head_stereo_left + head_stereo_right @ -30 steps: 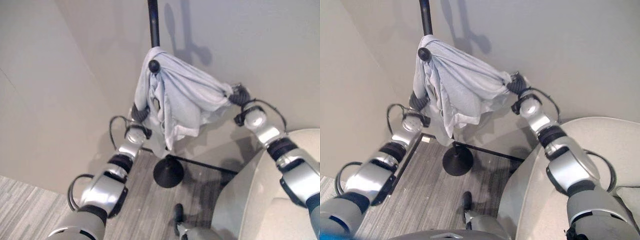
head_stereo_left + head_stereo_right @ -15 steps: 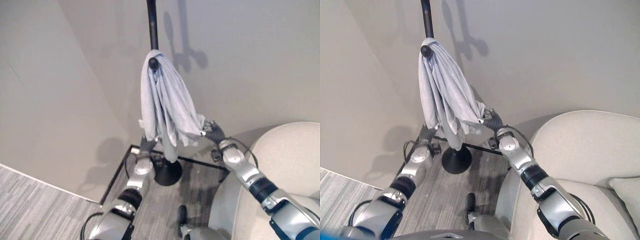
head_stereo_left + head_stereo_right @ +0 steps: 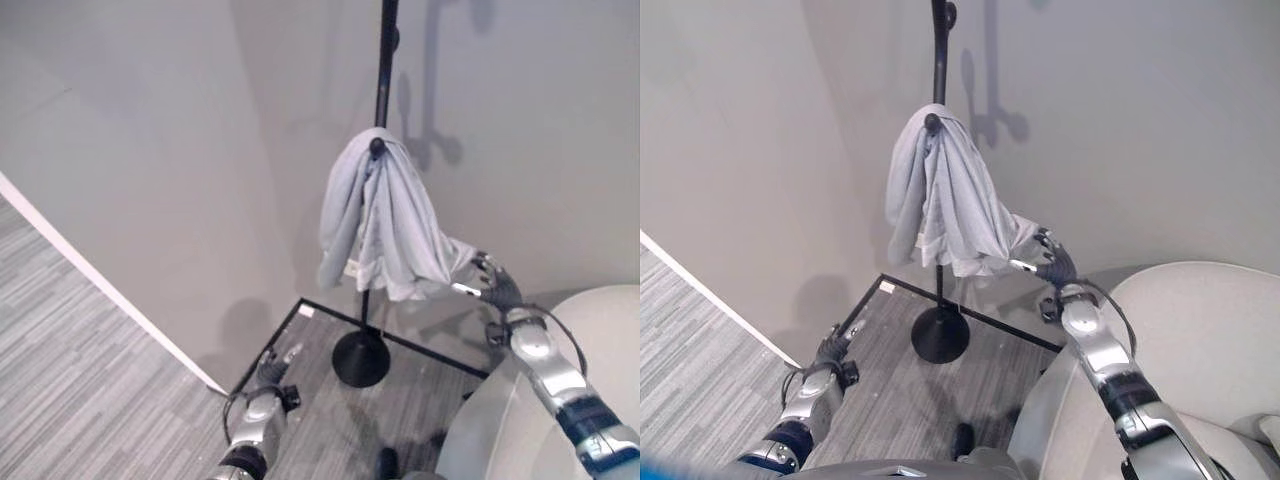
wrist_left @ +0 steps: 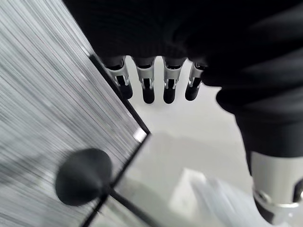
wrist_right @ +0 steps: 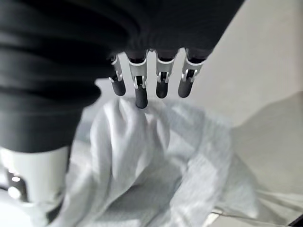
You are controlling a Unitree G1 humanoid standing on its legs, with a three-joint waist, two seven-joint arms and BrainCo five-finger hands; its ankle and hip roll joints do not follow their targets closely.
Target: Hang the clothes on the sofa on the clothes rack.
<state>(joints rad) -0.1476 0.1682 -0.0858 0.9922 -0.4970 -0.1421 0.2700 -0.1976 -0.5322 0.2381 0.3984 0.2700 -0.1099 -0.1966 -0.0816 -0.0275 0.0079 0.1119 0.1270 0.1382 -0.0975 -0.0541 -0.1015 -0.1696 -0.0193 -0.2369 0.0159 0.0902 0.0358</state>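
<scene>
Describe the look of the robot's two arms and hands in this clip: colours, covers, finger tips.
Both arms are silver-grey with dark bands at the joints. The left hand and the right hand each wear a dark ribbed cover over the back and wrist. The wrist views show a row of silver fingers ending in rounded dark tips, with slotted silver segments above them; the right hand's fingers look the same.

Both head eyes look down on the clothes rack (image 3: pixel 380 190).

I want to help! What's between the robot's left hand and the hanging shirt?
In the left eye view, only bare grey floor, the black floor strip and wall separate the left hand from the shirt.
</scene>
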